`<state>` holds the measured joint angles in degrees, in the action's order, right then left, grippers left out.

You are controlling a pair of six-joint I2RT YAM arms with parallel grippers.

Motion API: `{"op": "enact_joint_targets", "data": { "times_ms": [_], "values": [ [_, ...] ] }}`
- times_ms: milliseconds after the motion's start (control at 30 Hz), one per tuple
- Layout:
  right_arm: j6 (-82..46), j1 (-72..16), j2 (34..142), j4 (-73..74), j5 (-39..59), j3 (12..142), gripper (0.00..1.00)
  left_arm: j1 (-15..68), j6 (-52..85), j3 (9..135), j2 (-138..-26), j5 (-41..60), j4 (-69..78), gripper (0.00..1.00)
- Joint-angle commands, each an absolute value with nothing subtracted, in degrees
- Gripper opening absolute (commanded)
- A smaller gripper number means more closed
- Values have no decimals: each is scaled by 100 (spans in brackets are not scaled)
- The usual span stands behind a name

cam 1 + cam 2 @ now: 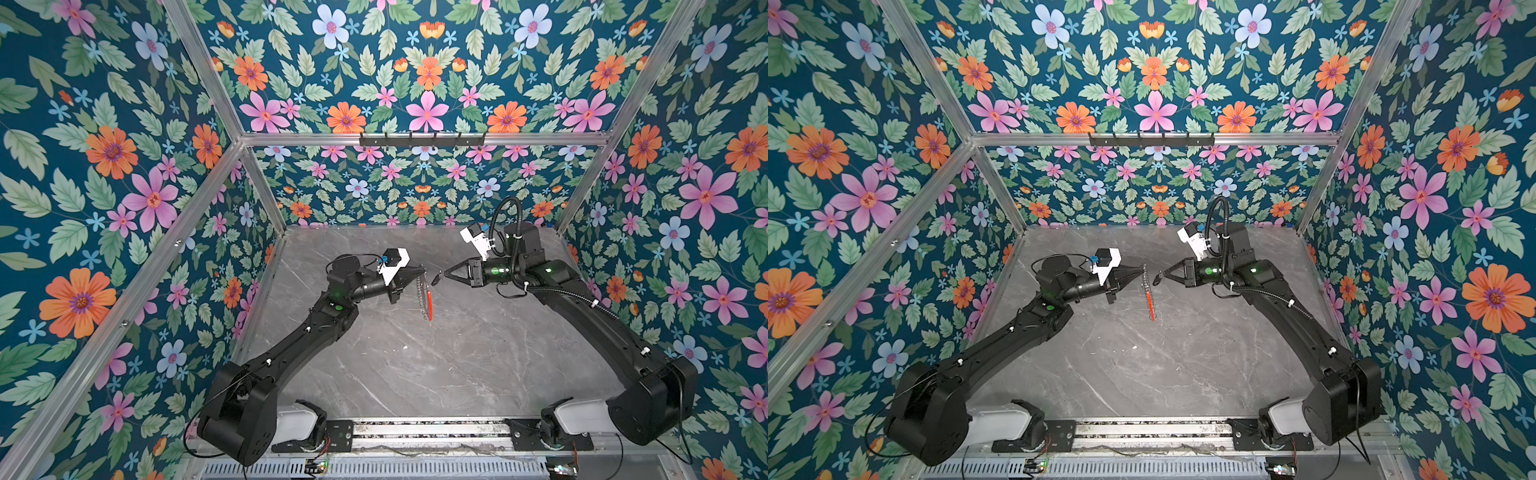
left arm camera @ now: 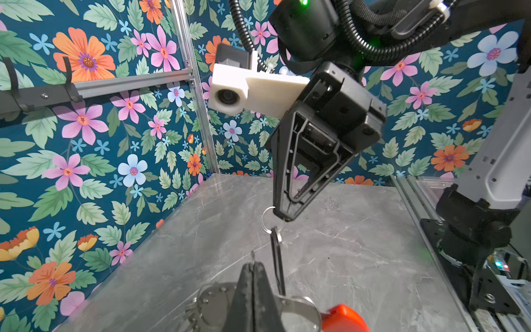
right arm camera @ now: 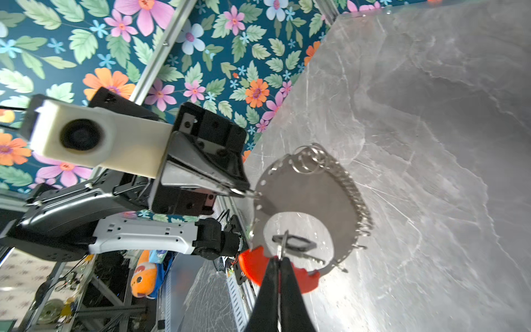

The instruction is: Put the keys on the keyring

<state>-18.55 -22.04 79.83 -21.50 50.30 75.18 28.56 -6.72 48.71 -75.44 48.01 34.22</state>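
Note:
The keyring is a crescent of grey metal edged with small silver rings and ending in a red segment. It hangs edge-on above the table in both top views. My left gripper is shut on its upper rim, as the right wrist view shows. My right gripper is shut on a small metal link. From that link hangs the small black key. The key hangs just right of the keyring, in front of its central opening, apart from it.
Both arms meet above the middle of the grey marble table. A black hook rail is fixed to the back frame bar. Floral walls close in three sides. A metal rail carrying the arm bases runs along the front.

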Motion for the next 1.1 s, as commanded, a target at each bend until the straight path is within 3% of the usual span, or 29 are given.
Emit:
{"op": "enact_joint_targets", "data": {
  "times_ms": [0,567,1067],
  "values": [
    [-1842,-2190,8050,-1890,5528,7692,0,2865,-809,5000,-7689,4787,3556,0],
    [-1854,-2181,8824,-2211,5427,8297,0,2854,-776,5167,-8075,4937,3743,0],
    [-2057,-1816,8179,-2895,3024,6679,0,2777,-1241,4686,-7796,4602,3137,0]
  ]
}}
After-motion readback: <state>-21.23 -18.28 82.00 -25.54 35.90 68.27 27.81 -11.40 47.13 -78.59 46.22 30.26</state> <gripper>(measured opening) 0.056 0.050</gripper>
